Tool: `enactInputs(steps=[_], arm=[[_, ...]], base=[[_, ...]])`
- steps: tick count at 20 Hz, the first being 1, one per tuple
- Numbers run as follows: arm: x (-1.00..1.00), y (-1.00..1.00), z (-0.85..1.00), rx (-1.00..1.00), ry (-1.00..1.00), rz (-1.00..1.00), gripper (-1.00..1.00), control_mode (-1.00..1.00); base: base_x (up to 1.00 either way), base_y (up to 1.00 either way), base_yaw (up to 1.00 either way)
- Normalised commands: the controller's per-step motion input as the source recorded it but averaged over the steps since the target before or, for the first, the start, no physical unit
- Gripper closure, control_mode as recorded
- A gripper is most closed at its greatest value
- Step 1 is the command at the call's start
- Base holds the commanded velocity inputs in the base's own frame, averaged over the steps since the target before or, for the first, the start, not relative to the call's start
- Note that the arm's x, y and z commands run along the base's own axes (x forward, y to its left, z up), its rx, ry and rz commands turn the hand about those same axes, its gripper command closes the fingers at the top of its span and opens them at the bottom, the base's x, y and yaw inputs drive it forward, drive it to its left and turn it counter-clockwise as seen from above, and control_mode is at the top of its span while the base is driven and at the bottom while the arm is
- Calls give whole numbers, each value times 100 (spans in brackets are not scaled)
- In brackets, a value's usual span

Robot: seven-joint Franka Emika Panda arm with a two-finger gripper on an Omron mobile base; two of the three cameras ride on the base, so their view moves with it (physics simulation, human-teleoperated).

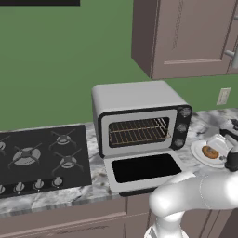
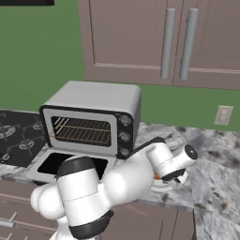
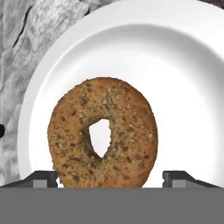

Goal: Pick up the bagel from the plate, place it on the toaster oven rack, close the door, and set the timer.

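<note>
The golden-brown bagel (image 3: 127, 127) lies flat on the white plate (image 3: 183, 65), which sits on the marble counter to the right of the toaster oven (image 1: 139, 97). My gripper (image 3: 111, 178) is down over the plate, open, with one fingertip on each side of the bagel's near edge, close to it. In the left base view the bagel (image 1: 210, 152) shows on the plate (image 1: 199, 151) beside my white hand. The oven's door (image 1: 145, 168) hangs open and flat on the counter. The wire rack (image 1: 138, 131) spans the cavity with nothing on it.
Three dark knobs (image 1: 181, 126) run down the oven's right face. A black gas hob (image 1: 42, 158) lies left of the oven. Wall cabinets (image 1: 186, 37) hang above, with an outlet (image 1: 223, 96) on the green wall. My own arm crosses low in front of the counter edge.
</note>
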Motion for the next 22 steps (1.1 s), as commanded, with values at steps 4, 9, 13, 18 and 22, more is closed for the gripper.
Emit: enactInputs(steps=[4, 9, 13, 18, 22], arm=[[23, 0, -32, 0, 17, 0, 100, -100], [31, 0, -37, 0, 22, 0, 100, -100], [5, 0, -36, 1, 21, 0, 100, -100], [0, 0, -35, 4, 21, 1, 100, -100], [0, 0, -12, 14, 14, 6, 100, -100]], base=[[0, 0, 0], [0, 0, 0], [0, 0, 0], [0, 0, 0], [0, 0, 0]])
